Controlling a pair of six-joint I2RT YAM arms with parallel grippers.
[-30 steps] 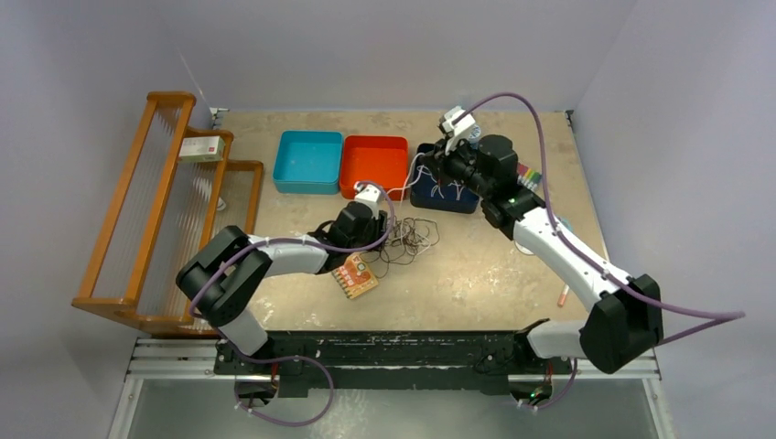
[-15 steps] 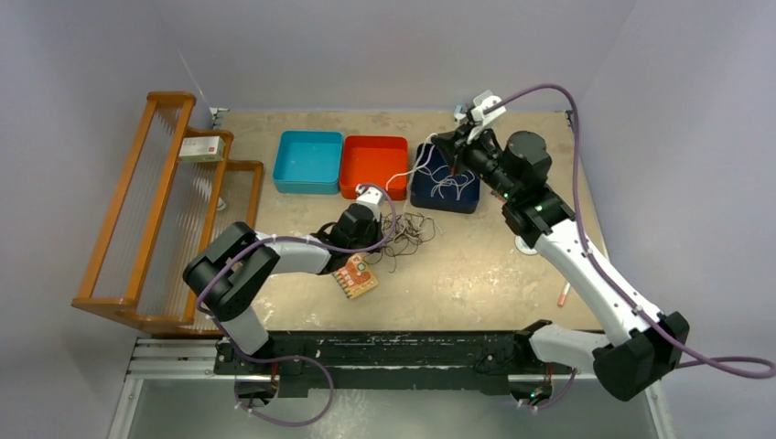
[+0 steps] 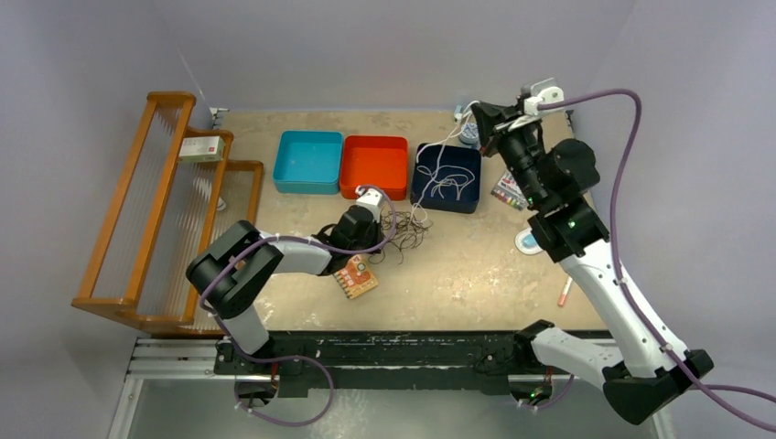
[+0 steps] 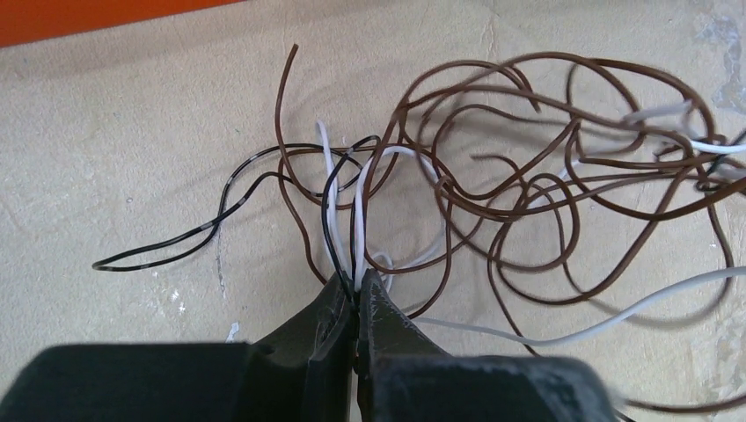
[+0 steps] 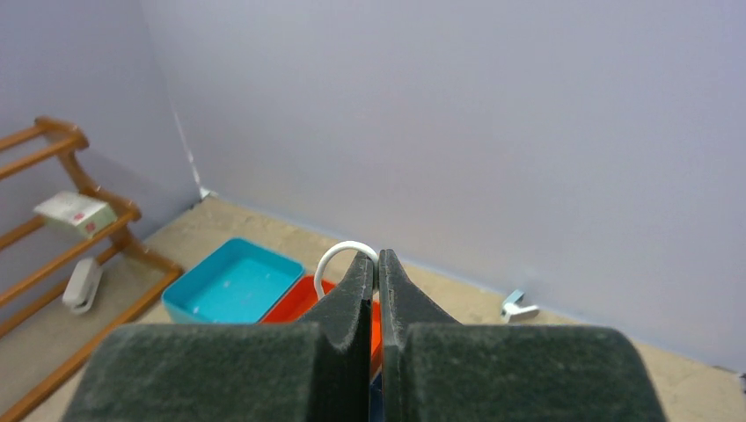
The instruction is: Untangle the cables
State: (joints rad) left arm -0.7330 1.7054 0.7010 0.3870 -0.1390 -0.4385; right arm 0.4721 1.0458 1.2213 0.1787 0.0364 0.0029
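Right wrist: right gripper (image 5: 376, 257) tight on white cable (image 5: 347, 244), length hidden; left wrist: left gripper (image 4: 356, 280) seemingly tight on cables (image 4: 324, 167).

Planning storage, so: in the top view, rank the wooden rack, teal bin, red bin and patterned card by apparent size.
wooden rack
teal bin and red bin: look alike, so unranked
patterned card, smallest

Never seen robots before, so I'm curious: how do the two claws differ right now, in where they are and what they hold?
The left gripper sits low at the table, amid the tangle of cables; the right gripper is raised above the table's far edge. The left gripper pinches black and white strands together; the right gripper pinches one white cable loop. Both are shut on thin cables.
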